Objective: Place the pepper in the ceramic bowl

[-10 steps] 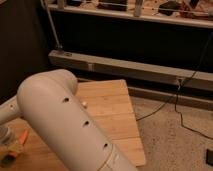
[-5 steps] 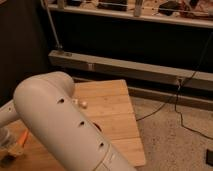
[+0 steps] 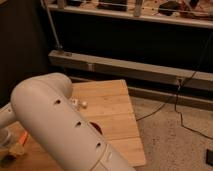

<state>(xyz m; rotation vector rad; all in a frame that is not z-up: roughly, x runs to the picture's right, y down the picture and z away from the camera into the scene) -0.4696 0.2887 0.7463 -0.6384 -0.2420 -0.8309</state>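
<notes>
Orange pepper shows just beside the tool at lower left — its grip I cannot tell.

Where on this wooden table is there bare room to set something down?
Bare wood: the table from the small white object to the right edge, and the front corner past the ceramic bowl. Crowded: the lower left, where the gripper sits by the pepper beside the arm.

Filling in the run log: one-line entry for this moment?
gripper low at left edge, partly cut off by it | pepper orange tip beside it | ceramic bowl mostly hidden behind arm | status: not placed
</notes>
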